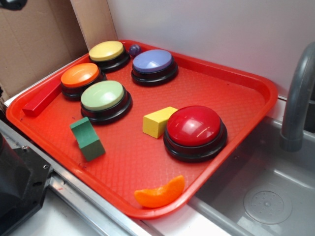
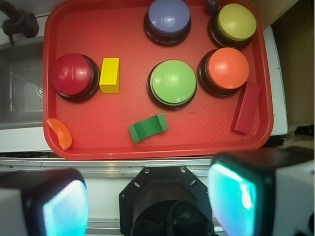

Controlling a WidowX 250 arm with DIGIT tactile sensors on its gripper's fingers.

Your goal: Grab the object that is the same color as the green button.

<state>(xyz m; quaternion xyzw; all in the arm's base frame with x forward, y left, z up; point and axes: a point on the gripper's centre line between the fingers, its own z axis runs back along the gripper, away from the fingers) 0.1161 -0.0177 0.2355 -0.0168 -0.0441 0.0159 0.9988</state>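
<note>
The dark green wedge block (image 1: 87, 139) lies on the red tray (image 1: 221, 88) near its front left edge, just in front of the pale green button (image 1: 103, 96). In the wrist view the block (image 2: 147, 127) lies below the green button (image 2: 173, 82), near the tray's near rim (image 2: 147, 151). My gripper (image 2: 147, 201) is high above and off the tray's near side, over the robot base. Its two fingers (image 2: 235, 196) stand wide apart with nothing between them. The gripper is out of the exterior view.
On the tray stand a red button (image 1: 195, 129), yellow block (image 1: 157, 121), orange button (image 1: 80, 76), yellow button (image 1: 106, 51), purple button (image 1: 153, 62), a red bar (image 1: 42, 99) and an orange slice (image 1: 160, 192). A sink (image 1: 266, 196) and faucet (image 1: 298, 98) lie at the right.
</note>
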